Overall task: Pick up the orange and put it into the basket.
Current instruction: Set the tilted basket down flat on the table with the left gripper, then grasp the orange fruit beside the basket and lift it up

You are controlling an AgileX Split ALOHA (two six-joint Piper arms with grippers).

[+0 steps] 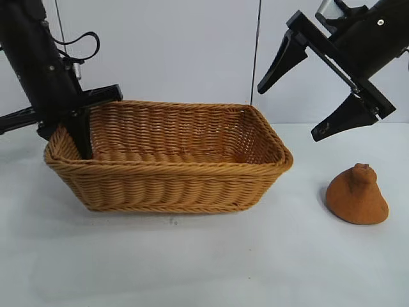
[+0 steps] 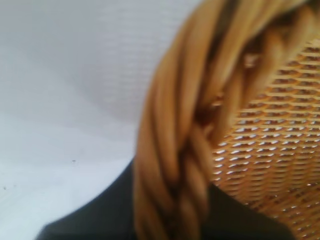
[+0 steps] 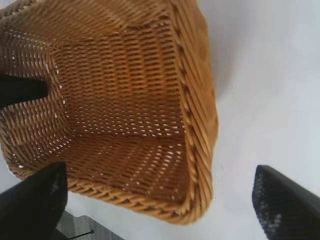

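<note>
The orange, a brownish-orange lump with a small knob on top, sits on the white table to the right of the basket. My left gripper is shut on the basket's braided rim at its left end, one finger inside the wicker wall. My right gripper hangs open in the air above the gap between the basket's right end and the orange, holding nothing. In the right wrist view the gripper looks down over the basket's rim. The orange is out of both wrist views.
The white tabletop stretches in front of the basket and around the orange. A white wall stands close behind. The left arm's black finger shows inside the basket's far end in the right wrist view.
</note>
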